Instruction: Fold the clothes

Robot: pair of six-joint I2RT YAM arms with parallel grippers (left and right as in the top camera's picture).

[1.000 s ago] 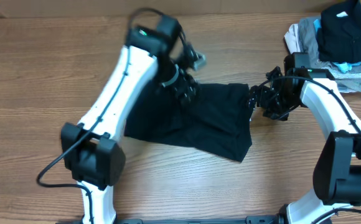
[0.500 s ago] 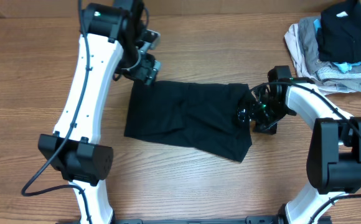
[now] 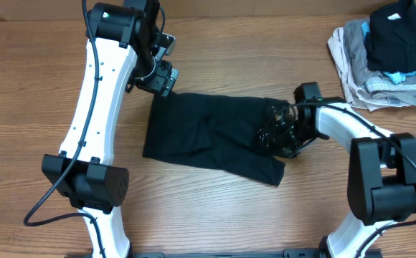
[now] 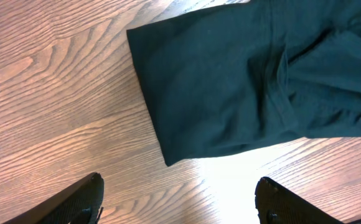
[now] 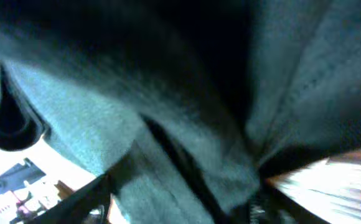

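The black T-shirt (image 3: pixel 208 136) lies mid-table, its soft matte cloth folded into a rough, creased oblong on the wood-grain table (image 3: pixel 265 57). The left gripper (image 3: pixel 162 76) hangs by the shirt's far left corner, jaws wide and holding nothing. The right gripper (image 3: pixel 280 133) is sunk in bunched fabric at the shirt's right edge; whether it grips cannot be told.

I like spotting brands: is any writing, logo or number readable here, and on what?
None can be read.
black T-shirt: plain, no print showing.
white arms: no legible marking.
pile of folded clothes: no lettering visible.
small blue shape in the right wrist view: too blurred to read.
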